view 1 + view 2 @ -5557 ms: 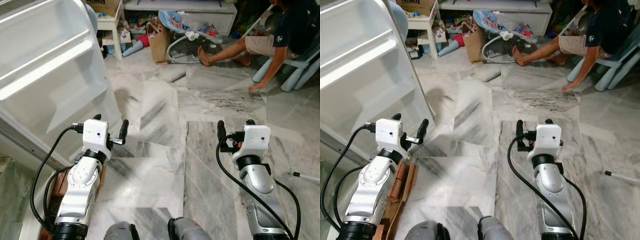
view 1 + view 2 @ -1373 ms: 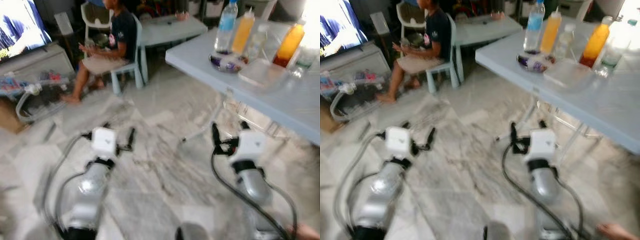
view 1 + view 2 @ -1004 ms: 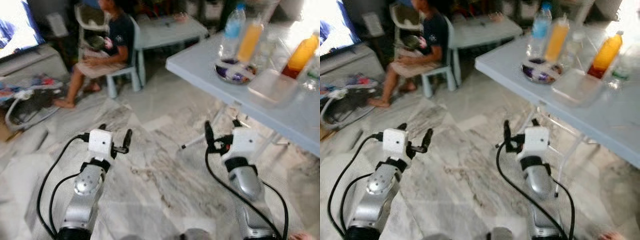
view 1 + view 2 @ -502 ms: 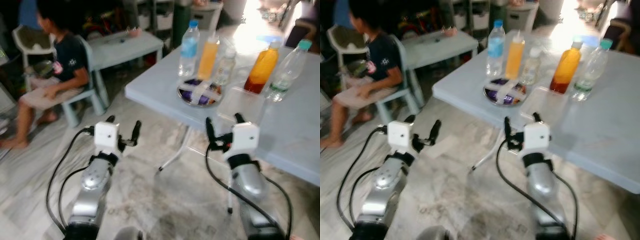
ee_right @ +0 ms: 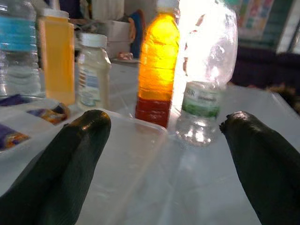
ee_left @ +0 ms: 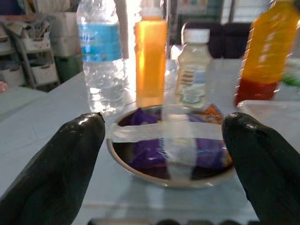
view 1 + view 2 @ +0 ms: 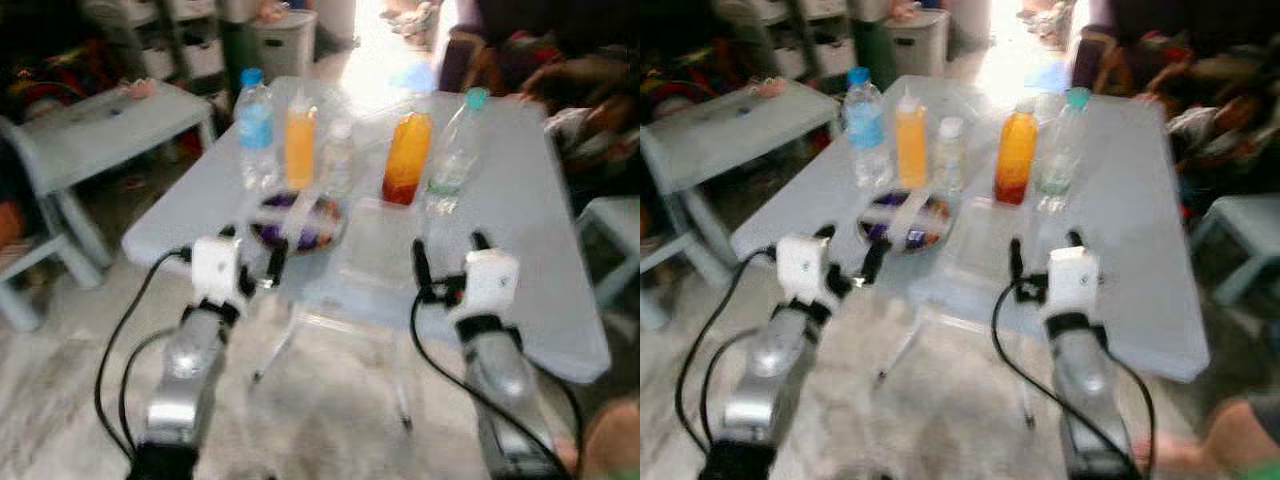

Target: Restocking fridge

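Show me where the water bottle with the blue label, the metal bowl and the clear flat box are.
water bottle (image 6: 101, 56), left wrist view, on its blue label.
metal bowl (image 6: 187, 179), left wrist view, on its front rim.
clear flat box (image 5: 126, 154), right wrist view, on its rim.

Shiny metal bowl (image 6: 171, 161), clear plastic bottles (image 6: 101, 56)

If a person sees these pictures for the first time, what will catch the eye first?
Probably the row of bottles on the grey table: a blue-label water bottle, an orange squeeze bottle and an amber drink bottle. In front of them sits a taped metal bowl, with the open left gripper and right gripper raised before the table edge.
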Controlling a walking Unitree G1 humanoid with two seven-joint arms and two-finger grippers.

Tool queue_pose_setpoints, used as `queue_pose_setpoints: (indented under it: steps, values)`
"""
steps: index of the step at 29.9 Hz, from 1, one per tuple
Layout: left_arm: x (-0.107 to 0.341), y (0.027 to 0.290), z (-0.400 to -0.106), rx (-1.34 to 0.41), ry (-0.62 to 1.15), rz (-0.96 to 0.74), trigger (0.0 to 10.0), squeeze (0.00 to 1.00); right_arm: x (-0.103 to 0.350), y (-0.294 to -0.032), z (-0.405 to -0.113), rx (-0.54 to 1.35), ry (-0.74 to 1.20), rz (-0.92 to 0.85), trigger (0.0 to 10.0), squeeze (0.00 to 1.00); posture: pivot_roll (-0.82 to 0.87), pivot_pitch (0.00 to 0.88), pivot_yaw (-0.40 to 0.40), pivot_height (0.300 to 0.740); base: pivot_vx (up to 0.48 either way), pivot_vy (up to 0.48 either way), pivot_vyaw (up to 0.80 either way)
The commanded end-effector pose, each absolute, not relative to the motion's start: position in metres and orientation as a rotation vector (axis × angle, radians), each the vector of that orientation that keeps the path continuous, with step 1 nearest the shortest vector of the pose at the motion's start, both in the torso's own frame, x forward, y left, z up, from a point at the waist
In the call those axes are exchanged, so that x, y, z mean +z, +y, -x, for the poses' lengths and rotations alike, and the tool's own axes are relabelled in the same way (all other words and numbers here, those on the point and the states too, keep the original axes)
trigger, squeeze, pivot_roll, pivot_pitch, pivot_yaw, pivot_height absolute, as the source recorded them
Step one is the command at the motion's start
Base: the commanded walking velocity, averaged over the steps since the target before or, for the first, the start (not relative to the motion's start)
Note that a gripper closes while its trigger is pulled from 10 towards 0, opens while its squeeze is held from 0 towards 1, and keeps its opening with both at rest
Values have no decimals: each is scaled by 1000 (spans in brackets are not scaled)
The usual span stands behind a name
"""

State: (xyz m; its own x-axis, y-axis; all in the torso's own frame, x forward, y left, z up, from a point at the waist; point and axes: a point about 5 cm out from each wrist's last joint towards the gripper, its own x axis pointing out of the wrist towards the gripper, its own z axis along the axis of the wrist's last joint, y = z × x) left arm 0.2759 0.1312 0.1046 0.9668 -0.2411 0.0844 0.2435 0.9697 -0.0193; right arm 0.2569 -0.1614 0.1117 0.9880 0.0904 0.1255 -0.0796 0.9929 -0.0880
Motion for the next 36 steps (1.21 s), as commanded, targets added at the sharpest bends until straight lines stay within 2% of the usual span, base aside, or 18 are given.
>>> queue_pose_setpoints:
  steps: [1,4,15,19,22,28,33,36]
  values:
    - [108,128,-278,-240,-92,20,10000,0,113,-174,-260,22,-110,38,10000,0,-121,0,44,740,0,0,0]
    - [110,132,-278,-214,-100,11,10000,0,111,-177,-262,21,-83,55,10000,0,-121,0,45,740,0,0,0]
    - [113,144,-279,-158,-107,-26,10000,0,110,-174,-275,19,-41,-77,10000,0,-109,13,53,740,0,0,0]
    - [113,146,-277,-157,-104,-30,10000,0,108,-173,-272,9,-22,-78,10000,0,-103,23,55,740,0,0,0]
    - [112,146,-276,-163,-97,-30,10000,0,108,-168,-267,63,-28,-245,10000,0,-99,29,58,740,0,0,0]
    - [111,150,-274,-168,-88,-41,10000,0,105,-165,-264,55,-7,-287,10000,0,-98,40,63,740,0,0,0]
    - [111,151,-274,-170,-85,-44,10000,0,101,-166,-264,16,8,-249,10000,0,-100,48,66,740,0,0,0]
    - [110,150,-273,-175,-79,-47,10000,0,100,-163,-263,31,15,-333,10000,0,-99,51,68,740,0,0,0]
